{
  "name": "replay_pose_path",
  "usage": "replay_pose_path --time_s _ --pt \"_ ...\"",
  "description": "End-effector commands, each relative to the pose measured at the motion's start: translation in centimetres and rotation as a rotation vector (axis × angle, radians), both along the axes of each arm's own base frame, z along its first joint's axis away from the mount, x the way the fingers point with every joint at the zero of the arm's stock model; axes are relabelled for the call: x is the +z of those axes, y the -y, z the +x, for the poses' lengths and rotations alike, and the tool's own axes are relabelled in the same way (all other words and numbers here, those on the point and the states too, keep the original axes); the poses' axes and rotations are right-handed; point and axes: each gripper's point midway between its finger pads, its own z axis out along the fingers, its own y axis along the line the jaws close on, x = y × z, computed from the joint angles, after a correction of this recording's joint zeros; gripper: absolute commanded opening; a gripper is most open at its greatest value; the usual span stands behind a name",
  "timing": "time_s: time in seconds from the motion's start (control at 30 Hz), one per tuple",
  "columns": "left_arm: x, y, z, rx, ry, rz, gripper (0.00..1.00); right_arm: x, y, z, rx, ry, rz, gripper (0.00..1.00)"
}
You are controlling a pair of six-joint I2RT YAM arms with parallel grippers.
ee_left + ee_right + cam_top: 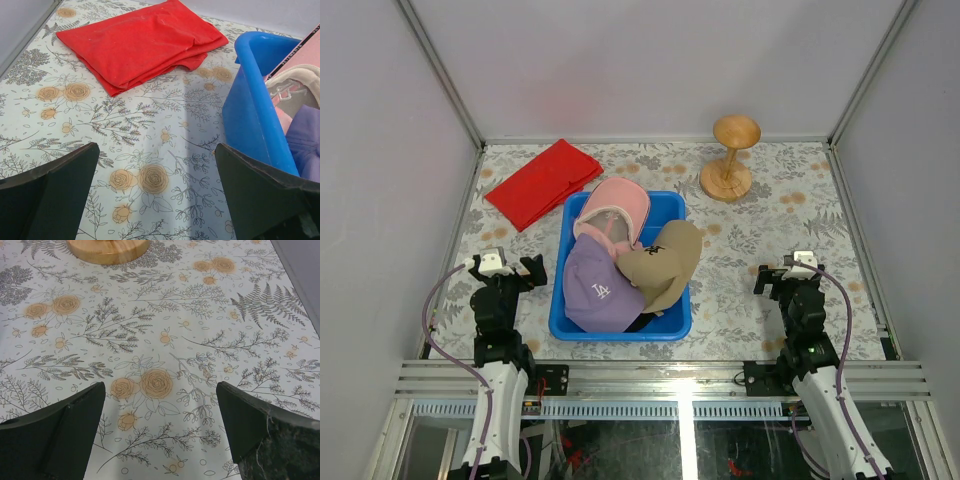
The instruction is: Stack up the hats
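Note:
A blue bin in the middle of the table holds the hats. The pink hat lies at the back, the purple hat with a white "LA" logo at the front left, the tan hat at the right. A sliver of the black hat shows under them. My left gripper is open and empty just left of the bin; its wrist view shows the bin wall and a bit of purple hat. My right gripper is open and empty, well right of the bin.
A folded red cloth lies at the back left, also in the left wrist view. A wooden goblet-shaped stand stands at the back right; its base shows in the right wrist view. White walls enclose the floral table.

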Motion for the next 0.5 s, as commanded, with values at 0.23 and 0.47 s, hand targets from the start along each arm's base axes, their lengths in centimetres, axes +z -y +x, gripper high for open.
replay_pose_path --time_s 0.23,0.47 --pt "-2.4 0.3 -0.3 -0.019 -0.024 0.006 1.00 -1.0 -0.3 0.0 0.016 0.037 0.008 0.99" --pt "-1.7 -0.5 -0.3 0.040 -0.028 -0.017 1.00 0.6 0.2 0.1 -0.012 0.035 0.011 0.99"
